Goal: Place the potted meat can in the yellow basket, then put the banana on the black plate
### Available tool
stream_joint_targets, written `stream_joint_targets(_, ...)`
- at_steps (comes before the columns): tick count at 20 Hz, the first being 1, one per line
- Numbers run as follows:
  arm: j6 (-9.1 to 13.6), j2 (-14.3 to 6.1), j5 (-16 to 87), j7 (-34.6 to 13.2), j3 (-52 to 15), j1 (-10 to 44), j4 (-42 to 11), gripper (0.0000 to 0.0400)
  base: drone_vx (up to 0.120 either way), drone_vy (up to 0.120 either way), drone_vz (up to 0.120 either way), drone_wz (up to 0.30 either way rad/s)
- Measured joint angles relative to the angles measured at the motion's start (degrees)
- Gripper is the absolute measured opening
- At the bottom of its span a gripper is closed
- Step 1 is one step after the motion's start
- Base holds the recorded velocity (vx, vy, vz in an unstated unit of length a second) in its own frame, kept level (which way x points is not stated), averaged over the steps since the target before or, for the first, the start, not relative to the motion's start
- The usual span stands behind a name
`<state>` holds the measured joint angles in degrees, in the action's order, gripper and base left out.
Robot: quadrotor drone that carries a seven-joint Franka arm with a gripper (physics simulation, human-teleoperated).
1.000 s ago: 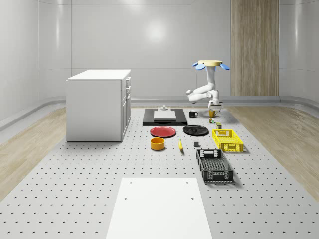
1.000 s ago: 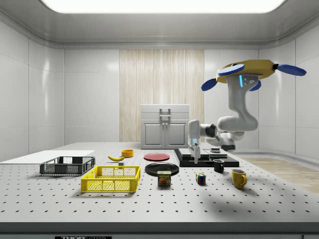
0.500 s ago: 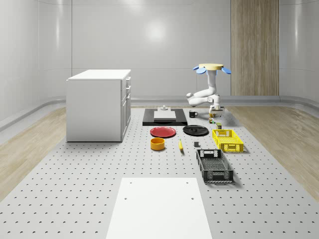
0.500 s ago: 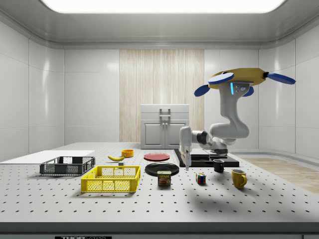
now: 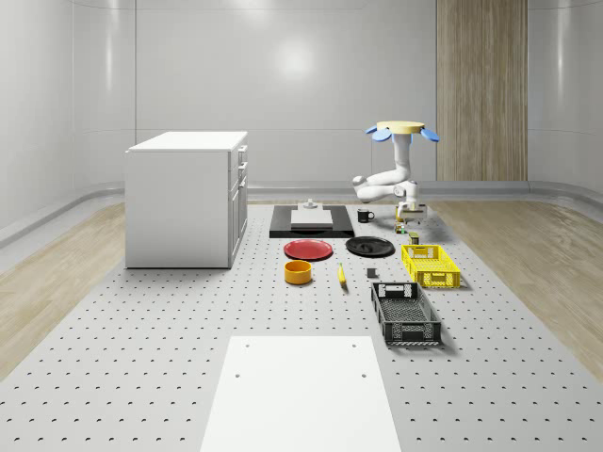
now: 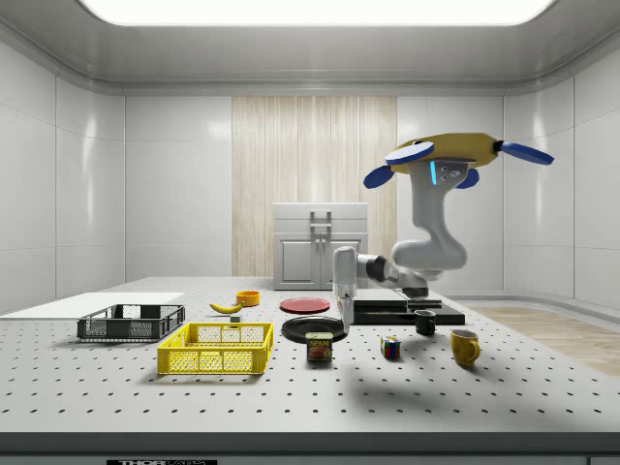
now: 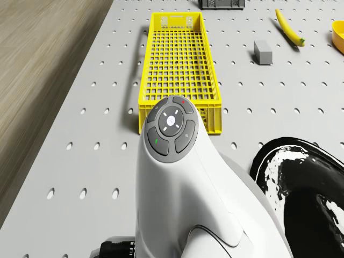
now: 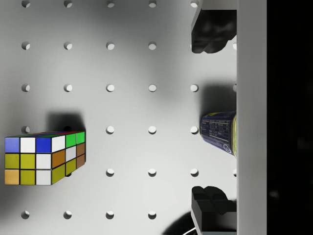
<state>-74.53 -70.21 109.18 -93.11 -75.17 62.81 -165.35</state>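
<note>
Hovering over the far right part of the perforated grey table (image 5: 141,377) in the whole-scene view, the yellow-bodied drone with blue rotors (image 5: 402,130) hangs its white jointed arm (image 5: 386,179) down toward the small items beyond the yellow mesh basket (image 5: 431,265). The basket lies near the table's right edge, with the dark grey crate (image 5: 405,313) nearer the camera and the round black plate (image 5: 369,247) just to its left. The slim yellow banana (image 5: 341,275) lies in open table between the orange bowl (image 5: 298,272) and the crate, apart from both.

In the side view the two-finger gripper (image 6: 341,322) points down, its tips low at the black plate's right edge. The blue-and-yellow potted meat can (image 6: 319,347) stands upright on the table just in front of the gripper, to the right of the basket and clear of it. A multicoloured puzzle cube (image 6: 389,348), a black mug (image 6: 424,323) and a yellow mug (image 6: 464,347) sit further right, each with bare table around it.

The drone view looks past the arm's wrist onto the basket's near rim, the plate's edge beside it.

In the wrist view the dark fingers (image 8: 212,29) stand wide apart, holding nothing; the can lies between them at their side edge, the cube well apart.
</note>
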Motion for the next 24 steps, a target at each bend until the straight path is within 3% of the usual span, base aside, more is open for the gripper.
stream_joint_targets(16, -3.5, -3.8, -1.9, -1.0, -1.0, 1.1, 0.2, 0.04, 0.115, -0.01, 0.0, 0.0)
stream_joint_targets(24, -6.7, -6.1, 0.5, -0.9, 2.1, 1.2, 0.9, 0.04, 0.005, 0.0, 0.0, 0.0)
